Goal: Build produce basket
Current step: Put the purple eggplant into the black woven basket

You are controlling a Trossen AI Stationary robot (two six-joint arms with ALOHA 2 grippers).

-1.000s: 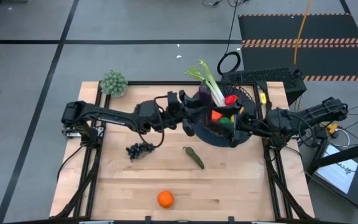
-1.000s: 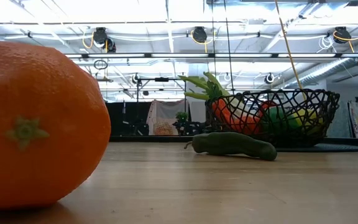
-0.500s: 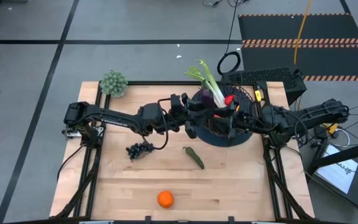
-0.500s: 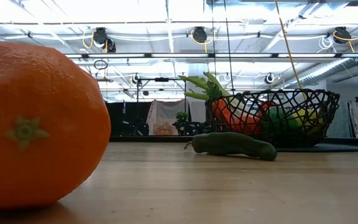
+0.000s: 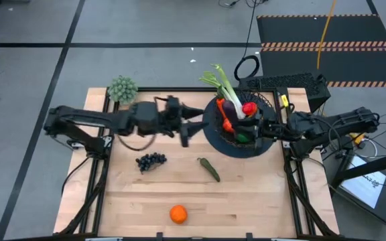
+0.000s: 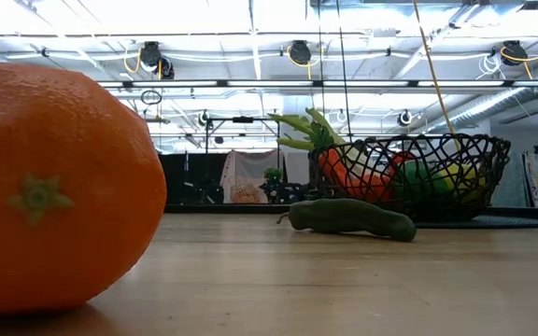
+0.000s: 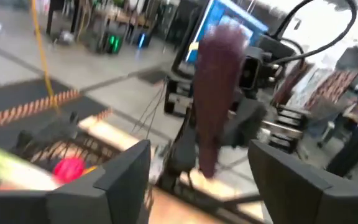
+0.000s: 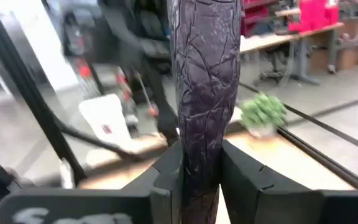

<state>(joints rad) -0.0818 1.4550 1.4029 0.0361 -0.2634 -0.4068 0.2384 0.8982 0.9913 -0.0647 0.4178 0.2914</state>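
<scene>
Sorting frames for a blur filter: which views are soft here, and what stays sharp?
Left wrist view: motion-smeared throughout, the eggplant streaked. Right wrist view: eggplant skin crisp, room behind blurred. Low view: the orange looms large and distorted, ceiling lights glaring. High view: evenly sharp.

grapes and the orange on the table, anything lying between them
Nothing: in the high view only bare table runs from the grapes to the orange.

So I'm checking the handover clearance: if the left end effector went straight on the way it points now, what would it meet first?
Most likely the purple eggplant, which stands right ahead between the open left end effector's fingers and is clamped in the right end effector over the basket. How far ahead is unclear.
</scene>
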